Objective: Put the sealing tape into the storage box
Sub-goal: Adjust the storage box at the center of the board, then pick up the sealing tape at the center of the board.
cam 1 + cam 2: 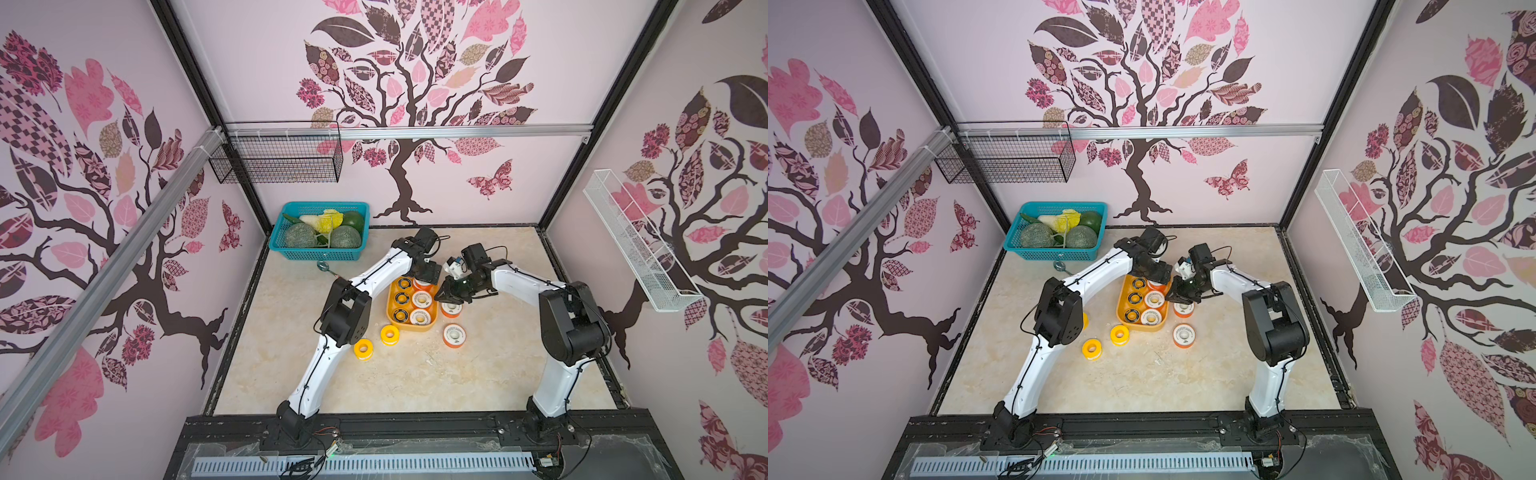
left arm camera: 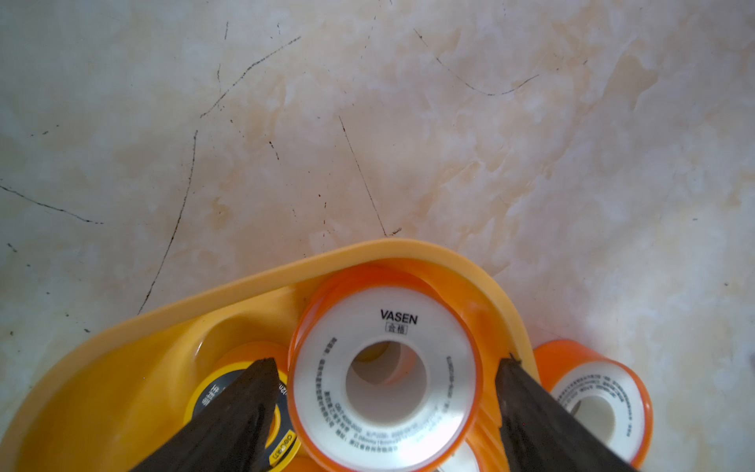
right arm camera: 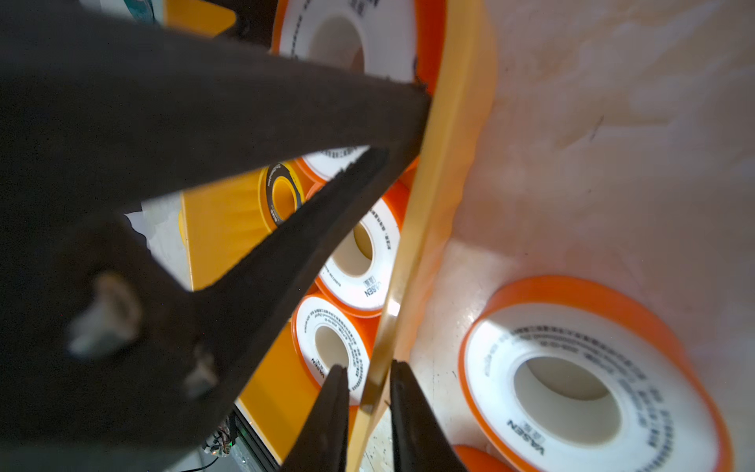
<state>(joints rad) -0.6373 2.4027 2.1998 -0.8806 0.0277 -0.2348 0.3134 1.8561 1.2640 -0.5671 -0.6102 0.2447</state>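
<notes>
L gripper point(image 2: 388, 361) is hanging wide open astride orange roll point(image 2: 392, 310) sitting in box point(image 2: 228, 286), R gripper point(image 3: 365, 370) is straddling box rim w/ jaws barely apart; approx 6 in, 4+ loose rolls point(image 1: 454, 336) lying beside box.

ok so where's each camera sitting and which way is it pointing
top pair: high over the near edge, looking down at the marble-look tabletop; left arm and right arm show whole.
left wrist: looks down past the left fingers at an orange-rimmed white tape roll in the shallow orange-yellow plastic storage box.
right wrist: looks along the box's rim, right fingers astride it.
shared: both wrist views show that box.
</notes>
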